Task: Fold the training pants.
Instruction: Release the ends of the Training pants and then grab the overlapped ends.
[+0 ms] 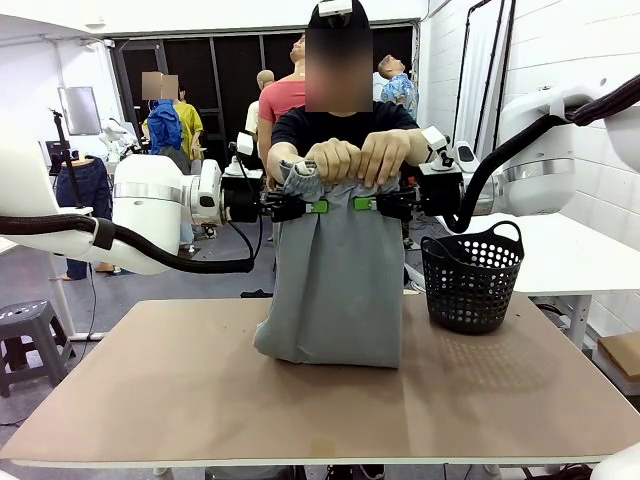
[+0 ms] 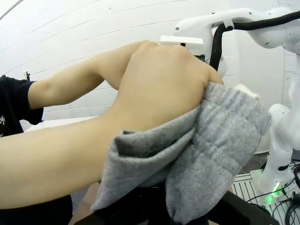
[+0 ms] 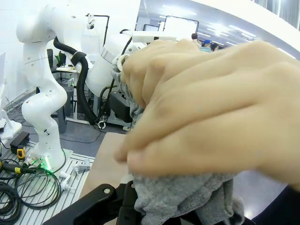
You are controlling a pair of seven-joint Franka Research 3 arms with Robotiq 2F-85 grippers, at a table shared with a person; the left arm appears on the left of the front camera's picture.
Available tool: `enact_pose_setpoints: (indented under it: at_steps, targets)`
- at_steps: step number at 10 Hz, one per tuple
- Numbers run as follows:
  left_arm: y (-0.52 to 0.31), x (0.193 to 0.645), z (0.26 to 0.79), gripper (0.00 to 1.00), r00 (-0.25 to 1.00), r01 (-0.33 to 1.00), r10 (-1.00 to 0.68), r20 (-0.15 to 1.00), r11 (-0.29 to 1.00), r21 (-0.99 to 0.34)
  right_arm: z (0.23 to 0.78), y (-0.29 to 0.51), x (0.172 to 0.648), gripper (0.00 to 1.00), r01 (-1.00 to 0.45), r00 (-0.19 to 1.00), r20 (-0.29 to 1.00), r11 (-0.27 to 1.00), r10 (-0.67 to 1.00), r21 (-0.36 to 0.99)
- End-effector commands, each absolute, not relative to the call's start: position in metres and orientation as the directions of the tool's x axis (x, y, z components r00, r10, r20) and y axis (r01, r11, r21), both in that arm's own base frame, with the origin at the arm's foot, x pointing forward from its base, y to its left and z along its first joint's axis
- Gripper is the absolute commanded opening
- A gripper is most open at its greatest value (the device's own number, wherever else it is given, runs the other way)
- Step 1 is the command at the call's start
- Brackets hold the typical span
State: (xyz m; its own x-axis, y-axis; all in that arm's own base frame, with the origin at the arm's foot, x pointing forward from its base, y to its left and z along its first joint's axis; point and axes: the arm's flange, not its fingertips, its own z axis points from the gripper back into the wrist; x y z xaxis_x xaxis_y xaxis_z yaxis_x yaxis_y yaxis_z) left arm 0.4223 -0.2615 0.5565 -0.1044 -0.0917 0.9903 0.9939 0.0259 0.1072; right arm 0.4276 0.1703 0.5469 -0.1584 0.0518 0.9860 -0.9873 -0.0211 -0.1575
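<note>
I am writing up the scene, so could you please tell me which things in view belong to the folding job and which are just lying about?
Belonging to the job: training pants, hanging with the bottom end on the table; left claw and right claw, both shut on the pants' top; person's hands, gripping there too.
Lying about: black basket; grey stool.

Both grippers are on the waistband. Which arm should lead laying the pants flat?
Likely left: the left gripper and the right gripper clamp the training pants alike, but the basket stands on the right's side.
</note>
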Motion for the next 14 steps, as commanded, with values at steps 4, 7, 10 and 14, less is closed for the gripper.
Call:
enact_pose_setpoints:
  at_steps: [4,7,10,14]
  targets:
    - [-0.2603,0.4220,0.5596,0.00,-0.112,0.993,-0.087,0.990,0.028,0.115,0.5474,0.1709,0.4222,0.00,-0.986,-0.165,0.986,-0.018,0.032,-0.165]
    - [-0.2603,0.4220,0.5596,0.00,-0.112,0.993,-0.087,0.990,0.028,0.115,0.5474,0.1709,0.4222,0.00,-0.986,-0.165,0.986,-0.018,0.032,-0.165]
    - [-0.2603,0.4220,0.5596,0.00,-0.112,0.993,-0.087,0.990,0.028,0.115,0.5474,0.1709,0.4222,0.00,-0.986,-0.165,0.986,-0.018,0.032,-0.165]
    - [-0.2603,0.4220,0.5596,0.00,-0.112,0.993,-0.087,0.990,0.028,0.115,0.5474,0.1709,0.4222,0.00,-0.986,-0.165,0.986,-0.018,0.032,-0.165]
